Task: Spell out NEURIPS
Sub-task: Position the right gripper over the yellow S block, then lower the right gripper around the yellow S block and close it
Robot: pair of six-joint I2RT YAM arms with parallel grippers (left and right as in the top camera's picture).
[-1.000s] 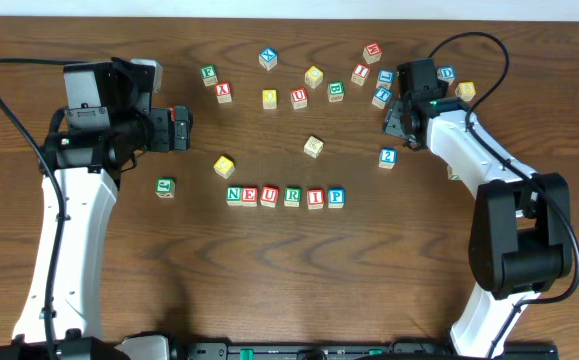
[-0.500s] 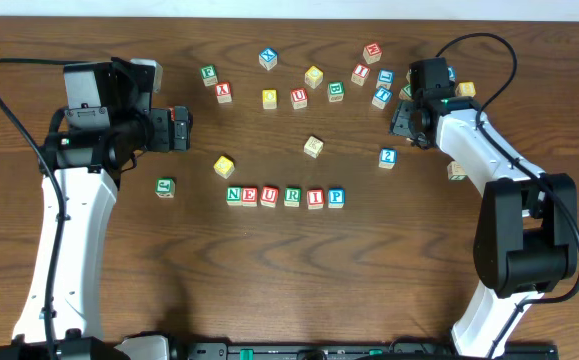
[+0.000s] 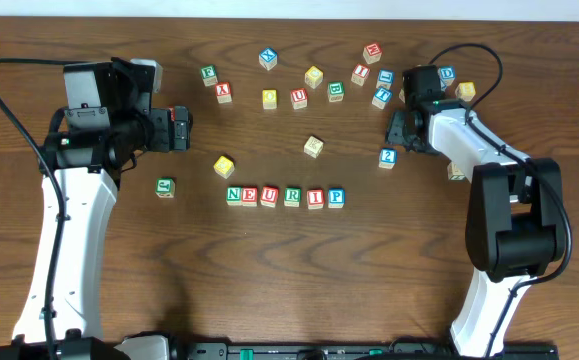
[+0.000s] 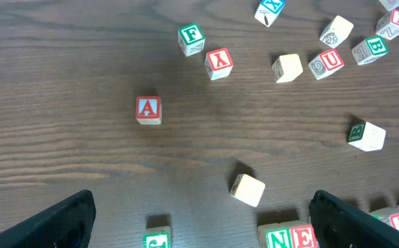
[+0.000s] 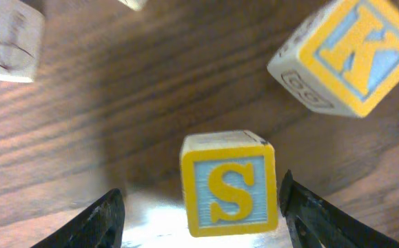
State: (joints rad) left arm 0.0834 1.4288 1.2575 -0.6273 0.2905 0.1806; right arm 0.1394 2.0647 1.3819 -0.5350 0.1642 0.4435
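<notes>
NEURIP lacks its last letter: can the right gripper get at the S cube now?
Probably yes. The S cube lies between the open fingers of the right gripper, with a gap on the left and the right finger almost touching it. The K cube sits apart, up and to the right, so nothing seems to block closing.

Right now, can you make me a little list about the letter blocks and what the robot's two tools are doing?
Word so far: NEURIP, in a row of blocks
Missing letter: S
S block: on the table, between the fingers of the right tool, close against the right finger
Right tool: open, over the S block
Left tool: open, holding nothing
Nearest neighbour: K block, close to the S block
Other blocks: scattered beyond the row
</notes>
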